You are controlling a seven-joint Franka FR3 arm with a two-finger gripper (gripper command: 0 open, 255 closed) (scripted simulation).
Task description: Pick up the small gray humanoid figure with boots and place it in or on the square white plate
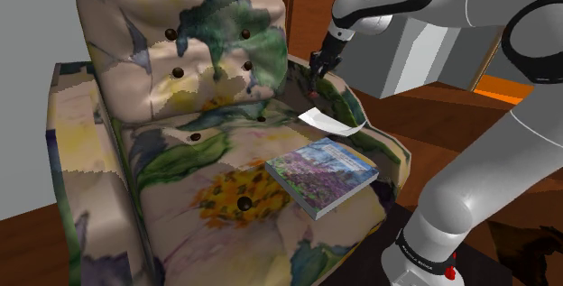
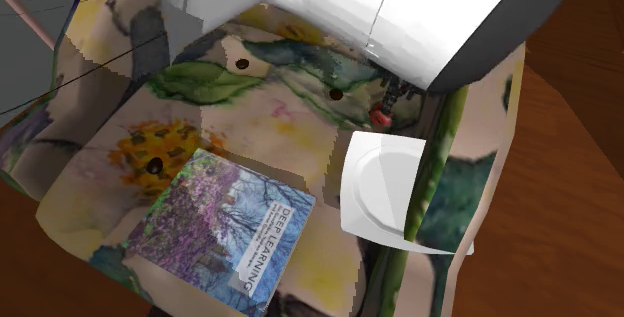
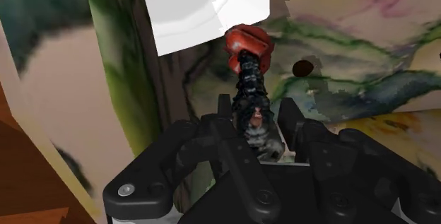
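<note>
Going across the shoulder view from the left: first up is the big flowery armchair (image 1: 162, 149), with a tufted back, dark buttons and a wide seat. Around mid-seat a book (image 1: 320, 176) lies flat with a purple-blue cover. You can read "Deep Learning" on it in the second exterior view.

Just past the book, toward the far armrest, is the square white plate (image 1: 329, 122). It sits on the seat right against that armrest, and in the second exterior view the padding hides part of one side, so it looks kind of wedged in there.

Above and behind the plate, at the back corner of the seat, is the claw (image 1: 318, 75), hanging off the white arm that comes in from the right. In the wrist view its two black fingers (image 3: 226, 127) are pinching the figure (image 3: 249, 88). The figure has a dark, knobbly body that's red at the far end (the boots, I guess), so it's more black than gray here. It sticks out from between the fingers with the red end aimed at the plate's near corner.

So my read is that the grab is done and we're at the carry step. I honestly can't tell if the figure is clear of the cushion yet. The next move looks short: lift a bit, slide over the middle of the plate, then lower and let go. The thing to watch is the armrest right beside the plate. The book is well out of the way.
</note>
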